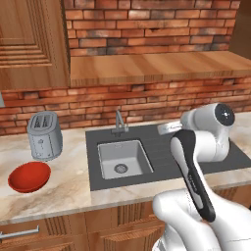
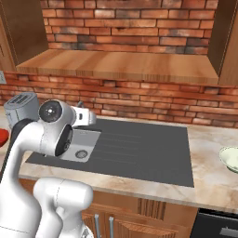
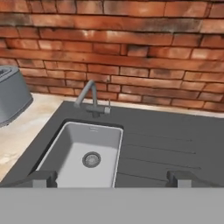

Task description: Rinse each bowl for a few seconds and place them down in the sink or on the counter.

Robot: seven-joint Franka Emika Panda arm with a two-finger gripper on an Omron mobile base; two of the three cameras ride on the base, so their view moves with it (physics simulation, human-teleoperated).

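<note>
counter (image 1: 63, 191): one, carrying everything | sink (image 1: 162, 152): one, its basin lying just ahead of and below the pincer | toaster (image 1: 45, 136): one, sitting left of sink | bowls: two, red bowl (image 1: 29, 176) resting far left, pale bowl (image 2: 230, 159) far right, both well apart from pincer | gripper (image 3: 111, 178): one, hanging wide open, holding nothing

Two bowls: one red bowl (image 1: 29, 176) on the counter (image 1: 63, 191), one pale bowl (image 2: 230, 158) at the far right. One sink (image 1: 162, 152) with one basin (image 1: 122, 159), one drain (image 3: 91, 159), one faucet (image 3: 89, 98). One toaster (image 1: 44, 136). One wooden shelf (image 1: 157, 66). One gripper (image 3: 111, 178), two fingers.
</note>
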